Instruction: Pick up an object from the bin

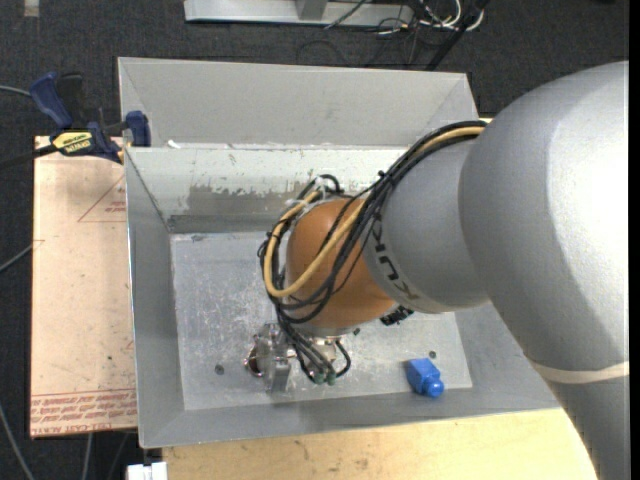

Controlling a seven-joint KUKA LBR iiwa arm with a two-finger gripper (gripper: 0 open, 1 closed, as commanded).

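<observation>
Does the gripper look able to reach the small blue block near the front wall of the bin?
Probably yes: the blue block lies alone on the floor of the bin, with nothing between it and the gripper.

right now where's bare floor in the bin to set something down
The bin floor is bare from its left wall to the gripper. A smaller patch lies between the gripper and the blue block. The arm crowds the middle.

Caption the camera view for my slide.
Claw down at the floor of the grey bin, front centre; a small blue block lies apart from it, nearer the view's right.
</observation>
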